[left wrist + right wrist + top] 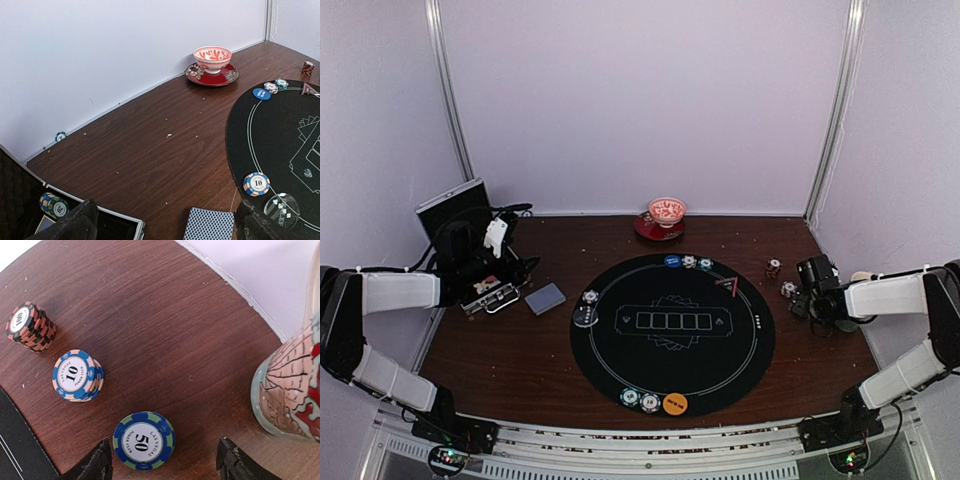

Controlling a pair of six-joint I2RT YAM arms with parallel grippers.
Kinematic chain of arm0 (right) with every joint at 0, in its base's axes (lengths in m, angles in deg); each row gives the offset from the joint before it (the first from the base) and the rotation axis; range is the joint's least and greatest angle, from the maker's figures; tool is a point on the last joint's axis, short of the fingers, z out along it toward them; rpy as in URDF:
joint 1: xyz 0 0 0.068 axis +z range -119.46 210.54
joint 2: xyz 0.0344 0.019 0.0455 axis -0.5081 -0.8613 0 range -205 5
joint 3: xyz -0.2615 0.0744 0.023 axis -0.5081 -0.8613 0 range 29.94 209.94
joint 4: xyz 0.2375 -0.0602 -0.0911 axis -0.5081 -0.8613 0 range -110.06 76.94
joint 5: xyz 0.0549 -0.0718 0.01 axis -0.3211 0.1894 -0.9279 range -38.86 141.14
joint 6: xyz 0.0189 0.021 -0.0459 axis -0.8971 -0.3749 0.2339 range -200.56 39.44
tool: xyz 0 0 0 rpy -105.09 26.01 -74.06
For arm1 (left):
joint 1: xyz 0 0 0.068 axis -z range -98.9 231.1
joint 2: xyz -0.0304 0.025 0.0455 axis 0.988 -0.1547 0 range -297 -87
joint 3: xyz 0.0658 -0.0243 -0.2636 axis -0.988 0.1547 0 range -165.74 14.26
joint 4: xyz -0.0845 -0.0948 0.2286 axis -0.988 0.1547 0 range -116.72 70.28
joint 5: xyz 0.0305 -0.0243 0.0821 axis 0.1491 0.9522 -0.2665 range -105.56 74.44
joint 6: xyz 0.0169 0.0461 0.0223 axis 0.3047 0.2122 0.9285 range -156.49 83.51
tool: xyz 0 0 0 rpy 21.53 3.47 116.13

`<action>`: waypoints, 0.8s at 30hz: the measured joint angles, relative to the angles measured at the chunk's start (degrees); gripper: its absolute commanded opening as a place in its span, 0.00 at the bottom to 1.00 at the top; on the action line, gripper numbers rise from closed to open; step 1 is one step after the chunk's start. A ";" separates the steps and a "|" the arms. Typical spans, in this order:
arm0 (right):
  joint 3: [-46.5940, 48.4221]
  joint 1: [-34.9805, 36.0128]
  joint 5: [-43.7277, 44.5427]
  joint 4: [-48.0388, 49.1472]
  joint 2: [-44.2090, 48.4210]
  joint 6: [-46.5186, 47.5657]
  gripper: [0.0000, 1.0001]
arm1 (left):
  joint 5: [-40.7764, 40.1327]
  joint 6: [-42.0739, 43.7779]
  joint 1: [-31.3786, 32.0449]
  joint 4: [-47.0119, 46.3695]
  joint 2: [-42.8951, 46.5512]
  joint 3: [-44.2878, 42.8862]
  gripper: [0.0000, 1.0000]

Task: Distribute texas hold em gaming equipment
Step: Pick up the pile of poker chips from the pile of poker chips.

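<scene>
Right gripper (162, 457), the nearer arm: jaws apart, holding nothing. Between its fingertips, off-centre, lies the blue-and-green "50" chip stack (144, 440). It is round, smooth and stripe-edged, lies flat on the grained brown table (165, 330), and has no long axis. Beyond: blue-and-cream "10" stack (77, 375). Farthest: black-and-salmon "100" stack (30, 326). Left gripper (165, 225): wide open, empty, well apart across the black mat (672, 335).

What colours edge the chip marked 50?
The 50 chip is dark blue with pale green stripes; right wrist view.
</scene>
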 measured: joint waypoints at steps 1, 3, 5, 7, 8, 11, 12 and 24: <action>0.00 0.00 -0.24 0.31 -0.22 0.07 0.72 | 0.02 0.00 0.00 -0.02 0.00 0.00 0.98; 0.00 0.00 -0.72 0.68 -0.74 0.11 0.72 | 0.07 0.00 0.00 0.00 0.00 0.00 0.98; 0.00 0.00 -0.96 0.90 -1.09 0.13 0.72 | 0.09 0.00 0.00 0.00 0.00 0.00 0.98; 0.00 0.00 -1.18 1.27 -1.49 0.15 0.72 | 0.09 0.00 0.00 0.00 0.00 0.00 0.98; 0.00 0.00 -1.31 1.38 -1.77 0.17 0.72 | 0.09 0.00 0.00 0.00 0.00 0.00 0.98; 0.13 0.00 -1.55 1.55 -3.21 0.37 0.72 | 0.09 0.00 0.00 0.00 0.00 0.00 0.98; 0.13 0.00 -1.66 1.55 -3.80 0.55 0.72 | 0.09 0.00 0.00 0.00 0.00 0.00 0.98; 0.37 0.00 -1.70 1.53 -4.63 1.38 0.62 | 0.11 0.00 0.00 0.00 0.00 0.00 0.98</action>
